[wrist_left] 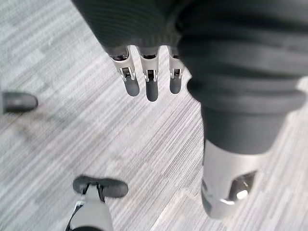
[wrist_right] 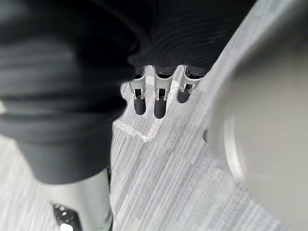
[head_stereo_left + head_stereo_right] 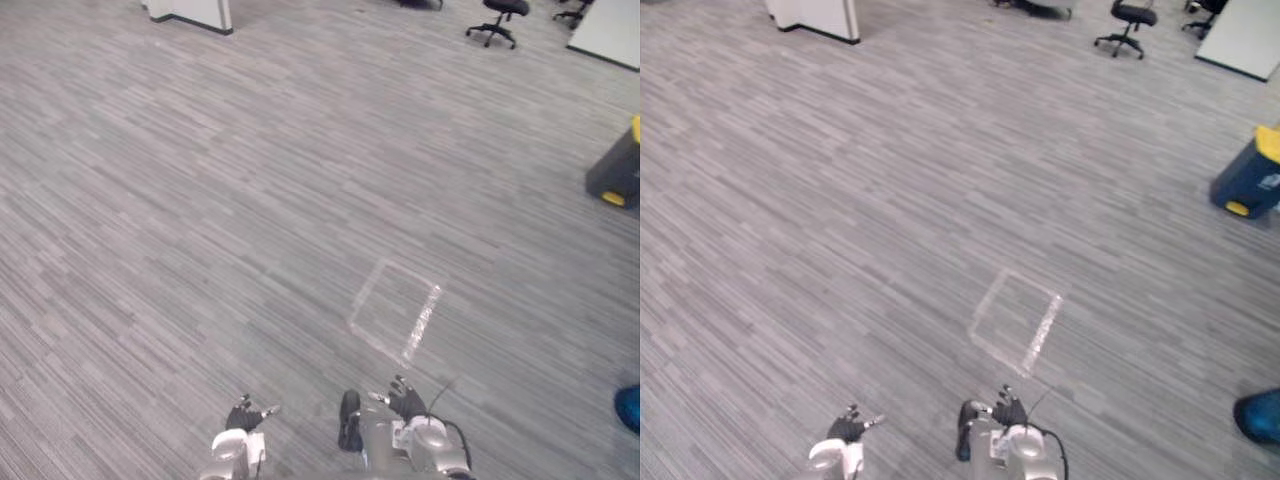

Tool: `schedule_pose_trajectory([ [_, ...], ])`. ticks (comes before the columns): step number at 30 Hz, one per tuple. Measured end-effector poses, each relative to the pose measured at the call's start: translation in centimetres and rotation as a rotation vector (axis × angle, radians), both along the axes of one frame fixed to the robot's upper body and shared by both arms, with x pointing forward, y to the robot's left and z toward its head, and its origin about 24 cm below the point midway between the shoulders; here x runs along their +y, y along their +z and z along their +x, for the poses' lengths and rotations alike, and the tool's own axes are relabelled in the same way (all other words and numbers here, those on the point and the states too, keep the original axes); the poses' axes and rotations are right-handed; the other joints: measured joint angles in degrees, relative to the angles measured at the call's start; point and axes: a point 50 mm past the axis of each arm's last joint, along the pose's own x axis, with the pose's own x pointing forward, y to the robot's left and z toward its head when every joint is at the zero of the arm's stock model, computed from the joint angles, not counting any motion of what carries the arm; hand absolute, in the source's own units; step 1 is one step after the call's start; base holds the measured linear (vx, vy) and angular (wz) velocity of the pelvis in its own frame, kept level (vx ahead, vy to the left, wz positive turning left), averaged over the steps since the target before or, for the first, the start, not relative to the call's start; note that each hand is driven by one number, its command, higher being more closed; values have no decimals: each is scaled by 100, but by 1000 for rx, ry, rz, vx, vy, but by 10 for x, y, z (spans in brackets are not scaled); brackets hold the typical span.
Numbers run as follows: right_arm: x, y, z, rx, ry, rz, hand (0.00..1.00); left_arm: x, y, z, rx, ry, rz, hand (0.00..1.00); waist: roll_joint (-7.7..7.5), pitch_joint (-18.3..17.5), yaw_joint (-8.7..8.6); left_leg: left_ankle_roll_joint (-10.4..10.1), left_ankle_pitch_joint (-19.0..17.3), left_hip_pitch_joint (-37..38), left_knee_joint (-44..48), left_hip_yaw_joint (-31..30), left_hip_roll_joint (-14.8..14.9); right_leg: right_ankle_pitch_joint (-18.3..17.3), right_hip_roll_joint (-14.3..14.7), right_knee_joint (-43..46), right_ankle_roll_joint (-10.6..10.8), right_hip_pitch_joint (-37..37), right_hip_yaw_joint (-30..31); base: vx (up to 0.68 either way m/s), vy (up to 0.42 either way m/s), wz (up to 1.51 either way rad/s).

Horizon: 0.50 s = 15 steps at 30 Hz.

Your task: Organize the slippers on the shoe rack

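Grey carpet (image 3: 200,220): in the left eye view, striped floor covering runs from the robot's front to the far furniture.
Taped square (image 3: 395,312): a pale tape outline flat on the carpet, ahead of the hands and a little to the robot's right.
Left hand (image 3: 243,415): low at the near edge, over bare carpet, well apart from the taped square.
Right hand (image 3: 405,400): low at the near edge, near the square's closest corner, not touching it.
Office chair (image 3: 497,15): black, on castors, far ahead to the right.
White cabinet (image 3: 195,12): only its base shows, far ahead to the left.
Dark bin (image 3: 1247,180): in the right eye view, a dark blue box with yellow on top and at its foot. It stands on the carpet at the right side, well apart from the square.
White panel (image 3: 1250,35): far right corner, behind the bin.
Blue thing (image 3: 1260,415): on the carpet low at the robot's right and cut by the edge. Too little shows to tell whether it is a slipper.
Left hand, wrist view: its fingers (image 1: 150,86) hang straight and loose with their dark tips toward the carpet. They are released, with nothing in their grasp.
Right hand, wrist view: its fingers (image 2: 160,101) are straight and relaxed and grasp nothing. A corner of pale tape lies on the carpet past the tips.
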Motion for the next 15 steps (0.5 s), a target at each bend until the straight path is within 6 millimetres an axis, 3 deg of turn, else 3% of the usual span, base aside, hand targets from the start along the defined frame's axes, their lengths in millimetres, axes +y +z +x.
schedule_pose_trajectory([
  [2, 0, -2, -4, 15, -9, 7, 0, 1, 1, 0, -7, 12, -2, 0, 55, -28, -43, -173, 417, -532, 1583, -315, 254, -298, 207, -88, -53, 445, -54, 609, -218, -7],
  [3, 3, -2, -6, 17, 5, 9, 0, 1, 2, 2, -19, 52, -16, 0, 76, -23, -76, -360, 1398, -1116, 2848, -475, 398, -395, 360, -340, -98, 825, -18, 402, -105, -22],
  [4, 6, -2, -7, 13, 16, 11, 0, 3, 2, -1, -24, 77, -22, 0, 106, -28, -21, -435, 1632, -1512, 3708, -493, 542, -443, 479, -549, -173, 1092, 81, 490, -86, -51],
  [5, 9, -2, -9, 14, 16, 19, 0, 4, 4, 2, -40, 84, -22, 0, 131, -39, 23, -339, 1316, -1921, 4459, -379, 675, -478, 619, -744, -224, 1381, 265, 473, -26, -71],
  [7, 15, -4, -14, 33, 10, 38, 0, 8, 7, 7, -67, 85, -10, 0, 66, -15, 145, -213, 717, -2493, 4916, -153, 685, -538, 685, -1150, -263, 1978, 711, 471, 0, -103],
  [9, 20, -5, -15, 43, 6, 53, 0, 13, 8, 6, -74, 90, 2, 0, -14, 1, 165, -70, 168, -2928, 4458, 91, 630, -530, 618, -1419, -243, 2444, 1170, 535, 106, -125],
  [11, 19, -6, -16, 49, -5, 53, 0, 16, 9, 7, -81, 89, 9, 0, -19, 5, 195, 12, -169, -3208, 2950, -9, 324, -593, 381, -1588, -138, 2772, 1703, 491, 220, -139],
  [12, 18, -6, -16, 49, -8, 51, 0, 15, 9, 8, -81, 82, 9, 0, -36, -15, 201, -8, -139, -3252, 2111, -322, 79, -686, 244, -1591, 4, 2799, 1901, 467, 320, -141],
  [13, 16, -7, -17, 51, -11, 45, 0, 14, 9, 7, -78, 77, 9, 0, -9, -35, 208, -81, 15, -3240, 1011, -1015, -205, -838, 113, -1603, 165, 2846, 2161, 458, 360, -151],
  [14, 15, -8, -20, 64, -9, 40, 0, 11, 7, 5, -70, 68, 6, 0, 36, -70, 227, -343, 624, -3193, 693, -1414, -345, -1022, 18, -1570, 319, 2900, 2460, 491, 412, -132],
  [15, 17, -9, -21, 73, -6, 42, 0, 16, 7, 4, -62, 60, 20, 0, -65, -136, 207, -206, 527, -3103, 706, -1387, -536, -1056, -119, -1506, 357, 2914, 2620, 485, 400, -95],
])
